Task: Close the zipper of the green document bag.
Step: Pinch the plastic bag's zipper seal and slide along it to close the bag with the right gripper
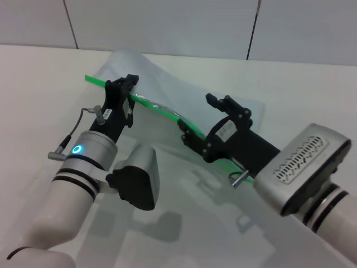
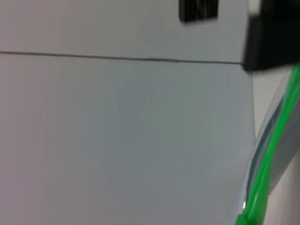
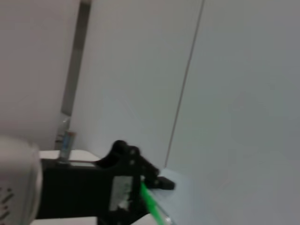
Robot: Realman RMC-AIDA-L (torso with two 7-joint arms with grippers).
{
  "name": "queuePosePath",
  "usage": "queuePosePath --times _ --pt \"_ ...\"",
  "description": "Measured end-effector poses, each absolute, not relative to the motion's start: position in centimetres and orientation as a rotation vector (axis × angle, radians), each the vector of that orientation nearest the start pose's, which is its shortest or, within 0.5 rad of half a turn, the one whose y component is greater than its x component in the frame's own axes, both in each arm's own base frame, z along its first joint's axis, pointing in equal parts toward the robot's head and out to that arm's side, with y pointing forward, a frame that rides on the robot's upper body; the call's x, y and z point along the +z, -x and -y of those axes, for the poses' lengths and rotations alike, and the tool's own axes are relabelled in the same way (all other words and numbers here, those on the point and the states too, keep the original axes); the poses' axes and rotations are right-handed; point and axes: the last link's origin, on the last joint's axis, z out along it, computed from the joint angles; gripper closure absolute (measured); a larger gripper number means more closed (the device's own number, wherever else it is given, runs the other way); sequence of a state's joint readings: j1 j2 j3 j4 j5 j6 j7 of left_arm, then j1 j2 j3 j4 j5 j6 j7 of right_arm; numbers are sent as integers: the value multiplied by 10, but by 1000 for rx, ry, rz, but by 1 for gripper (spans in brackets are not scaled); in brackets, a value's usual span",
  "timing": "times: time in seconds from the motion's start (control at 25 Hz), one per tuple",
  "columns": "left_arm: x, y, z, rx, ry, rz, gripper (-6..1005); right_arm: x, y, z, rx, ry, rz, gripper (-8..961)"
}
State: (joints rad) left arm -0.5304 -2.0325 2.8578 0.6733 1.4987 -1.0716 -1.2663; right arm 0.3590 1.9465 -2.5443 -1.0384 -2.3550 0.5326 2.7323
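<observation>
The green document bag (image 1: 159, 78) lies on the white table, pale and translucent, with its near long edge raised. The zipper (image 1: 162, 109) runs as a bright green strip along that edge, from the far left down towards the right arm. My left gripper (image 1: 121, 84) is at the strip's left part, shut on the zip edge. In the right wrist view that left gripper (image 3: 140, 180) shows with the zipper (image 3: 151, 202) coming out of it. My right gripper (image 1: 199, 118) is open, one finger on each side of the strip near its middle. The slider tab cannot be made out. The left wrist view shows the zipper (image 2: 272, 154) beside a black finger (image 2: 272, 42).
The white table (image 1: 33, 84) spreads to the left and in front of the bag. A tiled white wall (image 1: 167, 22) stands close behind the bag's far edge. Both arms' thick forearms fill the near part of the table.
</observation>
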Motion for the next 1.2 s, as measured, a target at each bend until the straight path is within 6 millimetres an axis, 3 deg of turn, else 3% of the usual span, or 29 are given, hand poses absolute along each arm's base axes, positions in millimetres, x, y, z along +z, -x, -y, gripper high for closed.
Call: queuePosePath --times 0.32,1.2 --pt "-87 234 -334 397 1612 -755 934 -124 -165 -303 569 2313 -136 228" --pt "-96 225 -332 364 1629 -858 934 -130 -145 -313 569 2350 -54 267"
